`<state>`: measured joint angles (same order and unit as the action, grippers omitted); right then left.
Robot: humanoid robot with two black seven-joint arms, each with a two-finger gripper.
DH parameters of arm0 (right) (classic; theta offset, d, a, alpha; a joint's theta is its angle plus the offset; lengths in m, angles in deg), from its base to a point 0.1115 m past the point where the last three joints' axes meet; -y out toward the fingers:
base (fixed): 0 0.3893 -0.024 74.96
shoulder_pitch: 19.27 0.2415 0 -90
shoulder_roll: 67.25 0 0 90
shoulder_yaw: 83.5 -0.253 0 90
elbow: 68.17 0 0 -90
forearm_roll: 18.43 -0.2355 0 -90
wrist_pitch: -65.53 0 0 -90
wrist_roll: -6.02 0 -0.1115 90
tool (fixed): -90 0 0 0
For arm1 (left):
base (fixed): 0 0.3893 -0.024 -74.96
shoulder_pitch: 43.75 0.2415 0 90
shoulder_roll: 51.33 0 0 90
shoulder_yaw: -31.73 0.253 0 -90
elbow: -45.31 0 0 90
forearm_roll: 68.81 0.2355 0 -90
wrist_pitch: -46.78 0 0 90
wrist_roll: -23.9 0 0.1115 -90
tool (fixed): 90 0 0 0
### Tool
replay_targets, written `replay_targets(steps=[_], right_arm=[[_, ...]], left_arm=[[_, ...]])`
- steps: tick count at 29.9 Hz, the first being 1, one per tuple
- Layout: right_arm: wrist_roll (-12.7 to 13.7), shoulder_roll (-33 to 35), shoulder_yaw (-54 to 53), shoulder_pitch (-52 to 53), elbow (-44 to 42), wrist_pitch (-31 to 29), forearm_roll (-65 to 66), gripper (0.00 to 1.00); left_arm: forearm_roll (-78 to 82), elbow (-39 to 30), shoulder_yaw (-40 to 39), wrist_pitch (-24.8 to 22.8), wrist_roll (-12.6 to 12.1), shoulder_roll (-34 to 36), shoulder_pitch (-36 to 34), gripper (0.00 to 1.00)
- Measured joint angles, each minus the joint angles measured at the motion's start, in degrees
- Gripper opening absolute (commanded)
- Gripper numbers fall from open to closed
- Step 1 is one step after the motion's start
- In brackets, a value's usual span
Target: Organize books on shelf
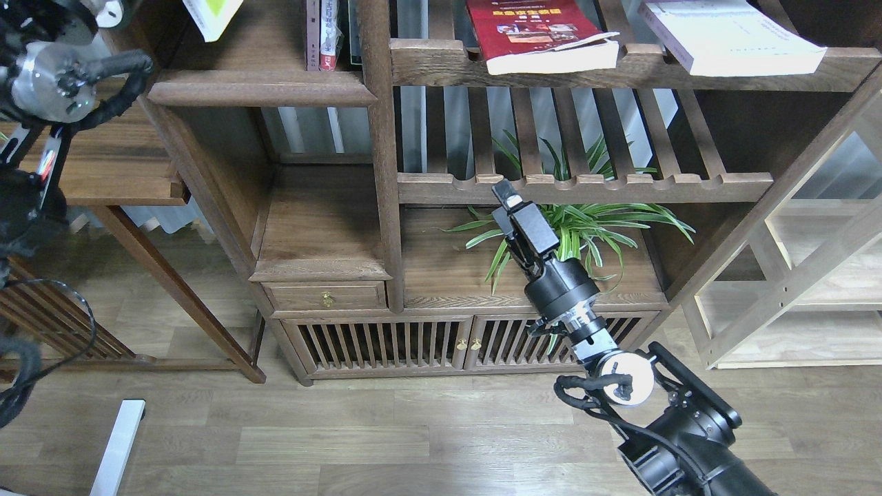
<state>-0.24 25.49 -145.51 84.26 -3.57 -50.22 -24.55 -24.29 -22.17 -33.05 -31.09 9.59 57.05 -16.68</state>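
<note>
Yellow-green book (212, 15) tilted at top edge above dark shelf (258, 88); left arm's jaws out of frame. Red book (541, 34) and white book (727, 34) lie on slatted rack. Right gripper (510, 196) by plant (586, 231); jaw state unclear.

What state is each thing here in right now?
Yellow-green book: tilted above the solid shelf.
Red book: lying flat, overhanging its rack.
White book: lying flat, overhanging.
Drawer: shut.
Cabinet doors: shut.
Right end effector: empty, fingers indistinguishable.
</note>
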Motion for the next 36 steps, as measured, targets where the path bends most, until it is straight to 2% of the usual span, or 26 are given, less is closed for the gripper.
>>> replay_targets(steps=[6,11,16,30,36], right_arm=[[0.1,0.34,-2.6,0.0,-0.08,-0.08,-0.43,0.95],[0.15,0.51,-4.13,0.0,-0.09,-0.04,-1.43,0.95],[0.21,0.51,-4.75,0.07,-0.09,0.07,-1.78,0.95],[0.2,0.53,-4.81,0.05,-0.09,-0.12,-1.89,0.95],[0.14,0.92,-5.31,0.0,-0.01,-0.25,-1.93,0.95]], left_arm=[[-1.27,9.56,3.05,0.0,2.76,-4.15,-5.99,0.01],[-3.15,14.33,4.88,0.0,3.94,-5.67,-8.22,0.02],[-4.56,15.89,6.18,0.0,4.02,-5.71,-8.39,0.03],[-4.71,18.28,7.95,0.0,4.2,-5.41,-8.15,0.19],[-4.78,20.55,8.07,0.0,6.71,-5.84,-8.28,0.21]])
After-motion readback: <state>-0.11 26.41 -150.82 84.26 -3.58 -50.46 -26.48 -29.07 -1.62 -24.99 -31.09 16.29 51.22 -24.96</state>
